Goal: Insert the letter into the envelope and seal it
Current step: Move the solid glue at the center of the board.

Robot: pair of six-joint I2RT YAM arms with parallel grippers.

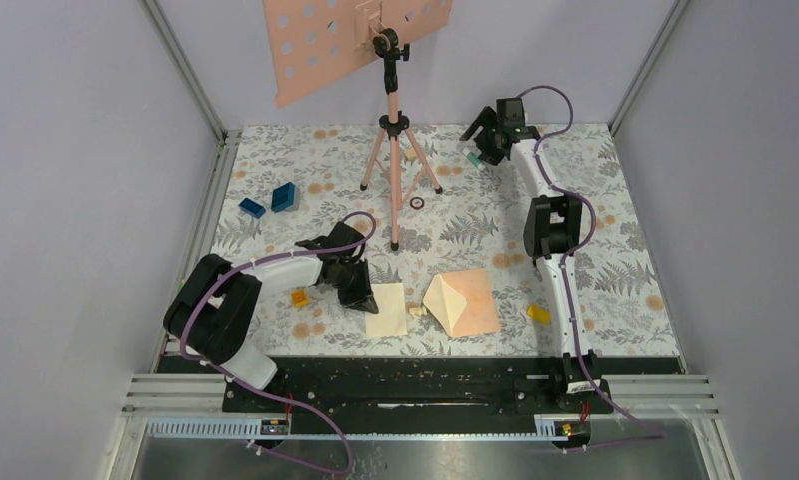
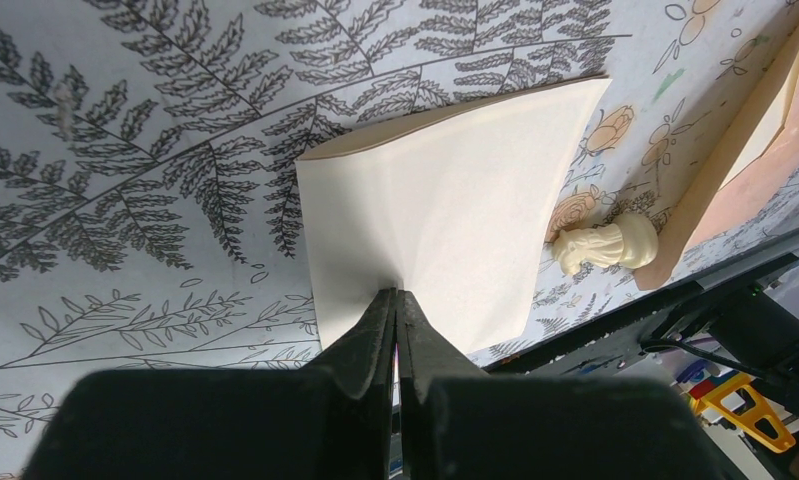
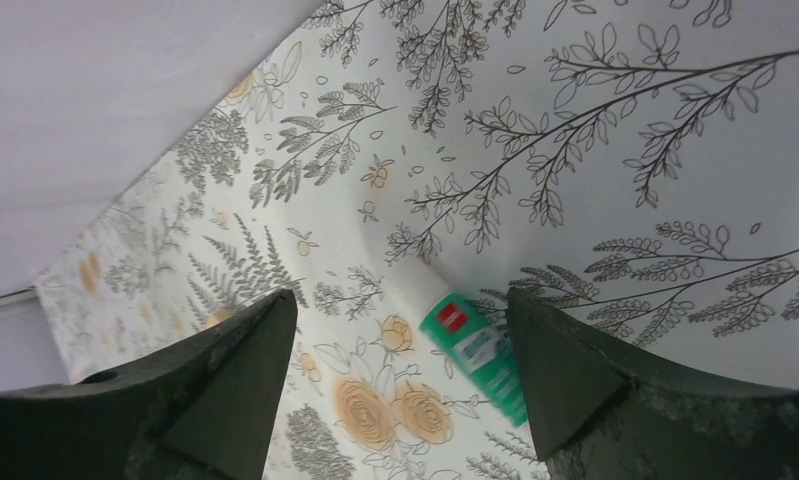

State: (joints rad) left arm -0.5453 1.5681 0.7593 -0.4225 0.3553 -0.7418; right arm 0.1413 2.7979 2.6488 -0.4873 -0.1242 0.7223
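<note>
Two grippers working apart: left clamping the letter, right gaping over a green tube

Sitting far left on the floral table mat (image 1: 275, 150): two blue blocks (image 1: 283, 196), close together. Lying nearer the front, just left of the left gripper (image 1: 360, 290): a small orange block (image 1: 300, 297). Clamping the left edge of the letter (image 1: 387, 310) with that gripper (image 2: 395, 295), jaws pressed fully together on the paper. Showing its plain cream back (image 2: 445, 220), bowing a little, with a tan sliver peeking along the far edge. Resting near the front edge of the mat, left of centre.

Standing behind, mid-table: a tripod stand (image 1: 395, 130) carrying a perforated pink plate (image 1: 325, 40), with a black ring (image 1: 417, 203) lying beside its feet.

Lying just right of the letter and apart from it: the envelope (image 1: 462, 302), peach, open, one pale flap (image 2: 745, 130) facing the sheet. Sitting between the two, right against the envelope's edge: a small cream figurine (image 2: 605, 245).

Lying further right, near the front: a yellow block (image 1: 538, 313). Hovering at the far right corner: the right gripper (image 1: 485, 140), jaws spread wide (image 3: 395, 305), holding nothing, hanging above a green tube (image 3: 470, 345) with a white cap.
</note>
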